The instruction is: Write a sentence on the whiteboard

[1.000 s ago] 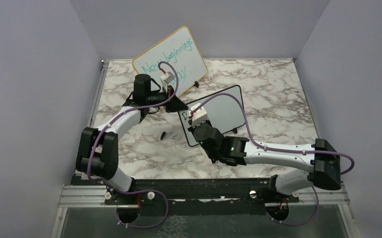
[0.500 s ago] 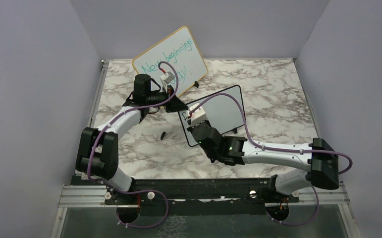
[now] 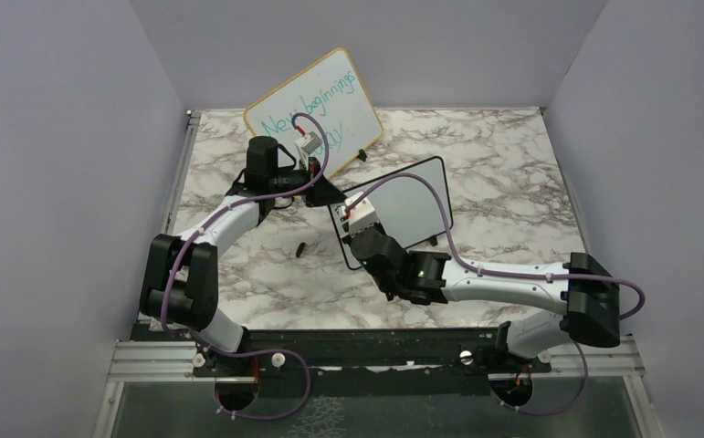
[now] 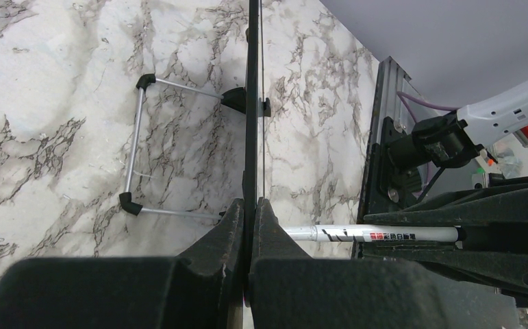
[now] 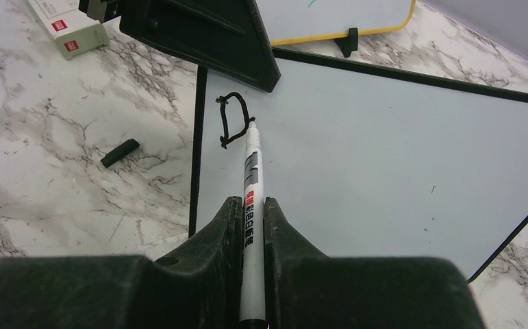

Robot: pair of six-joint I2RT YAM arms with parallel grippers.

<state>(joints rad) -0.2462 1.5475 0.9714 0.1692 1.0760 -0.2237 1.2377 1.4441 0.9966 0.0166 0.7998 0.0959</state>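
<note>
The right arm has slid a little to the left in the top view. Its elbow has come in, and its wrist now covers most of the black mark that showed a second ago. The left arm has not moved at all. I think this means the pen is finishing the first letter, so the writing has only just begun. Nearly the whole sentence is still left to do.

The whiteboard [image 3: 412, 205] stands in the middle of the worktop [image 3: 512, 182], in front of the wood-framed board [image 3: 316, 105] with teal writing. It leans back on a wire stand [image 4: 137, 147]. Its long side runs from near left to far right in the top view, and its white face looks toward the right arm.

The left end effector [image 4: 249, 205] is pressed together on the whiteboard's edge and holds it steady. The right end effector [image 5: 250, 203] is pinching the marker [image 5: 252, 164].

The marker sticks straight out from between the fingers. Its long side follows the line of the wrist. Its tip points away from the arm, at the top left corner of the whiteboard. The tip sits right at the side of the first letter [image 5: 232, 120], a black "D". I cannot tell if it is pressing on the whiteboard.

A small black cap [image 5: 119, 152] lies on the worktop just left of the whiteboard.
</note>
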